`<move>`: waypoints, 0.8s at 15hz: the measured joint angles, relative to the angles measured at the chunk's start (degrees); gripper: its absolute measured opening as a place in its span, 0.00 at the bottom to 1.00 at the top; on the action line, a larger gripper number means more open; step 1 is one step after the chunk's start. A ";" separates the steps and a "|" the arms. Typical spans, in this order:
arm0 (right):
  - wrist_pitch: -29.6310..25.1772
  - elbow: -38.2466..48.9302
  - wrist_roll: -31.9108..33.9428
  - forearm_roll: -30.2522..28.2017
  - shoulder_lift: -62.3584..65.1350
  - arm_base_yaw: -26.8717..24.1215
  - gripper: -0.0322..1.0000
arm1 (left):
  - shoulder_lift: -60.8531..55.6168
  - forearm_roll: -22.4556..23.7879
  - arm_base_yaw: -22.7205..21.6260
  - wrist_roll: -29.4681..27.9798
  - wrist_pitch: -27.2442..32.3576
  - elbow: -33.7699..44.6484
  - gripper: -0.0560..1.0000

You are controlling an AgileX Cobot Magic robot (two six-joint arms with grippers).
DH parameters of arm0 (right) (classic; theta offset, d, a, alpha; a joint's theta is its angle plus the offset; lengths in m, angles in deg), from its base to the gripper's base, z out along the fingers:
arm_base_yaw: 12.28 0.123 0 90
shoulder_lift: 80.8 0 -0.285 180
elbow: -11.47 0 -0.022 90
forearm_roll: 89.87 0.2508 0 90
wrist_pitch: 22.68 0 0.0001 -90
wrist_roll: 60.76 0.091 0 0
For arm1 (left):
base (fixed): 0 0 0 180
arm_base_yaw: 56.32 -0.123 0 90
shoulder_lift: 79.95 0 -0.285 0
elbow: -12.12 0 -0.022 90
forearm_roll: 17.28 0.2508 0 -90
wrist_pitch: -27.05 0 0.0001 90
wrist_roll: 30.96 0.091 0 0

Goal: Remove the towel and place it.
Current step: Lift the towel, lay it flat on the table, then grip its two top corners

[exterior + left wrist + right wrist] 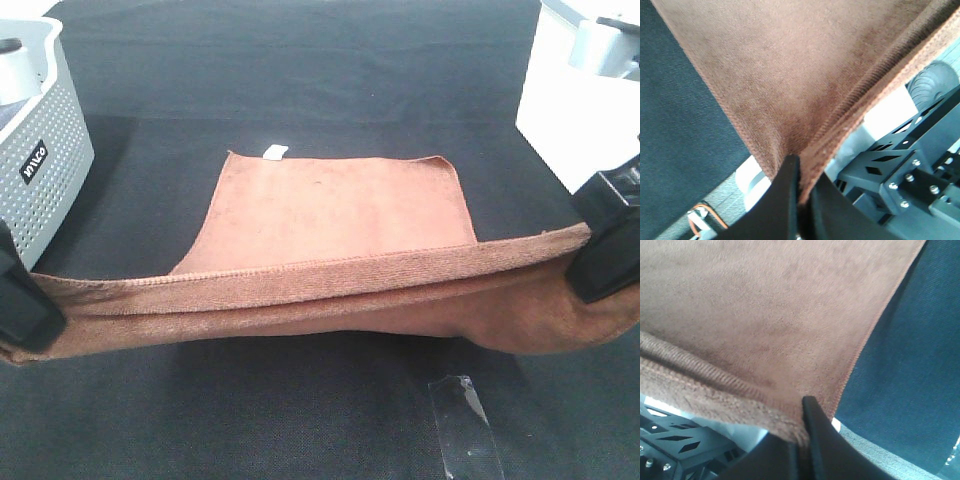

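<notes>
Your left pincer [24, 296] and right pincer [606, 248] are each clamped tight on a near corner of the towel [330, 215]; its long edge hangs stretched between them; the tagged far edge rests on the counter [300, 80], straight ahead, equally near both arms.

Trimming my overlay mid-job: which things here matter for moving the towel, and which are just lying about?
In the job: towel, near edge lifted; left gripper and right gripper, each shut on it.
Lying about: grey perforated basket, white box, clear strip on the black table.
</notes>
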 joint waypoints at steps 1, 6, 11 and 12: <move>0.00 0.00 0.00 -0.29 0.00 0.00 0.03 | 0.00 -0.63 0.00 -0.23 0.00 0.00 0.05; -3.78 0.00 0.00 -1.15 0.06 -0.17 0.03 | 2.12 0.52 6.36 -2.81 1.15 0.40 0.05; -5.44 0.23 0.00 1.49 0.17 -0.17 0.03 | 7.22 1.26 7.79 -4.07 0.57 3.50 0.05; -5.50 0.80 0.00 2.29 0.17 -0.17 0.03 | 7.33 0.97 7.79 -4.07 0.46 4.53 0.05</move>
